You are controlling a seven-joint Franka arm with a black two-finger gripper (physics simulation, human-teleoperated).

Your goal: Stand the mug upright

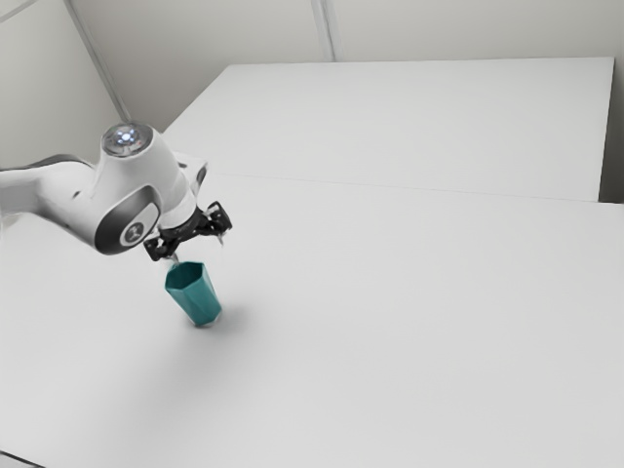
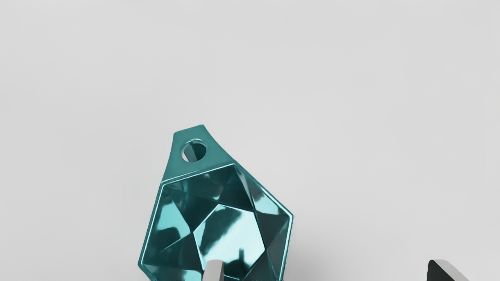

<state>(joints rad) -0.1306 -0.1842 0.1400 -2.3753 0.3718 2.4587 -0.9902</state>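
Evidently spread open, the gripper (image 1: 199, 251) partly hides the mug (image 2: 222, 187) in the wrist view.

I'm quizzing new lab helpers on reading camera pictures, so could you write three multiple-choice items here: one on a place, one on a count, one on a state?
1. In the exterior view, where is the glossy teal faceted mug on the smooth white table?
A) Toward the view's left
B) In the lower right corner
C) At the table's far edge

2. How many round holes does the mug's tapering teal handle show?
A) None
B) Three
C) One

3. How do the arm's jaws stand?
A) Shut on the handle
B) Apart
C) Pressed together

Answers:
1: A, the exterior view has it left of centre.
2: C, the wrist view shows a single opening.
3: B, the wrist view shows a wide gap between them.
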